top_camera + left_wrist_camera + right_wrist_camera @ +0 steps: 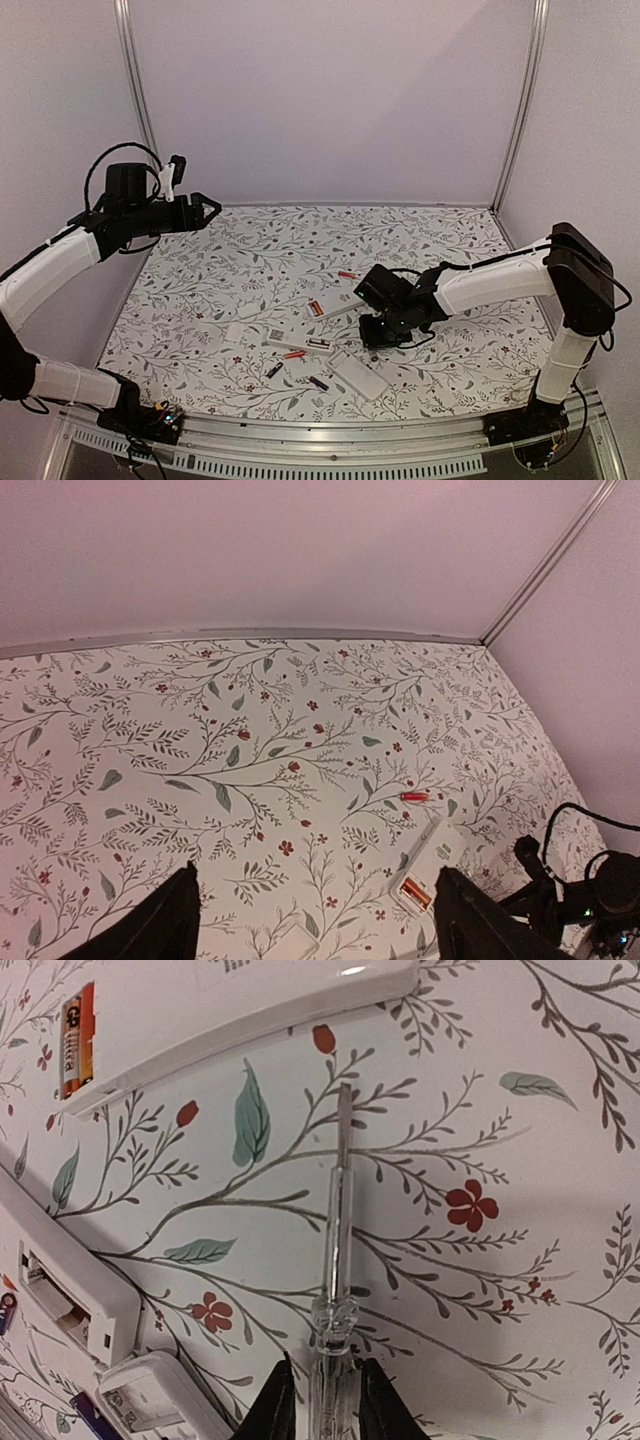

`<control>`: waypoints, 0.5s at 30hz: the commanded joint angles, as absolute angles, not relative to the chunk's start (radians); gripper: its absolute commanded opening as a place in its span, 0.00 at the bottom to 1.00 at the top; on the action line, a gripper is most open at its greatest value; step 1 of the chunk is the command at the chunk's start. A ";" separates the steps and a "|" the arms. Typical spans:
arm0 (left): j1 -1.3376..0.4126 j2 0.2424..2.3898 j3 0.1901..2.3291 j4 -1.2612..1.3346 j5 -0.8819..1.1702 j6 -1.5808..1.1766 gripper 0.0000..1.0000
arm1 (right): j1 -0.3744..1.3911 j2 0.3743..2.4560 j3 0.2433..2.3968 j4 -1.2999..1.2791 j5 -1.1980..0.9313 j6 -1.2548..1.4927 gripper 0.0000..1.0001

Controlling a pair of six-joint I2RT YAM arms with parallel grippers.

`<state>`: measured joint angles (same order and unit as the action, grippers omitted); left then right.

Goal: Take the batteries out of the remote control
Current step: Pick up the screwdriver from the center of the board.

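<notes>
My right claw (328, 1372) is pinched on a thin stick tool (335, 1210) with a clear handle and a metal shaft; my left claw (318, 880) stands wide apart, holding nothing.

The tool's shaft points across the flowered white table cover (500, 1110), its tip near the edge of a long white plastic remote control (250, 1010) but not touching it. A gold-and-orange cylindrical battery (77, 1040) sits in that remote's open bay. A second white remote (100, 1310) lies close by with its bay open; I cannot tell what is inside. Loose on the cover lie a red cell (347, 274) beyond the remotes, and a second red cell (294, 354), a black cell (274, 370) and a dark cell (318, 382) nearer my bases. My left claw hangs raised over the far left of the table.
</notes>
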<state>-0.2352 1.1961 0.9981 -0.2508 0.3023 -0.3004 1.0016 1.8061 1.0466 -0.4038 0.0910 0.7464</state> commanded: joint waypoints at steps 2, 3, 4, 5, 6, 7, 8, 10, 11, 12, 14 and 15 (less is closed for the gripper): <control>-0.226 1.189 0.982 -0.255 0.302 -0.305 0.80 | 1.009 1.840 1.041 -0.420 0.113 0.761 0.20; -0.227 1.189 0.982 -0.255 0.302 -0.304 0.80 | 1.009 1.841 1.041 -0.419 0.113 0.760 0.20; -0.225 1.190 0.982 -0.255 0.301 -0.305 0.80 | 1.009 1.843 1.040 -0.417 0.113 0.761 0.19; -0.227 1.190 0.982 -0.255 0.301 -0.304 0.80 | 1.010 1.846 1.041 -0.416 0.113 0.761 0.19; -0.227 1.190 0.982 -0.256 0.300 -0.305 0.80 | 1.011 1.847 1.041 -0.417 0.113 0.761 0.19; -0.226 1.190 0.982 -0.256 0.301 -0.305 0.80 | 1.011 1.848 1.042 -0.416 0.114 0.761 0.19; -0.226 1.190 0.982 -0.255 0.300 -0.305 0.80 | 1.011 1.849 1.042 -0.416 0.113 0.761 0.19; -0.225 1.190 0.982 -0.255 0.299 -0.305 0.80 | 1.011 1.855 1.042 -0.415 0.115 0.761 0.19; -0.226 1.190 0.983 -0.255 0.300 -0.305 0.80 | 1.011 1.856 1.042 -0.416 0.115 0.761 0.19; -0.225 1.190 0.982 -0.255 0.300 -0.305 0.80 | 1.011 1.856 1.042 -0.415 0.115 0.761 0.18; -0.227 1.192 0.984 -0.255 0.299 -0.304 0.80 | 1.011 1.859 1.046 -0.413 0.115 0.765 0.17; -0.225 1.193 0.983 -0.255 0.299 -0.303 0.80 | 1.011 1.859 1.049 -0.409 0.115 0.764 0.16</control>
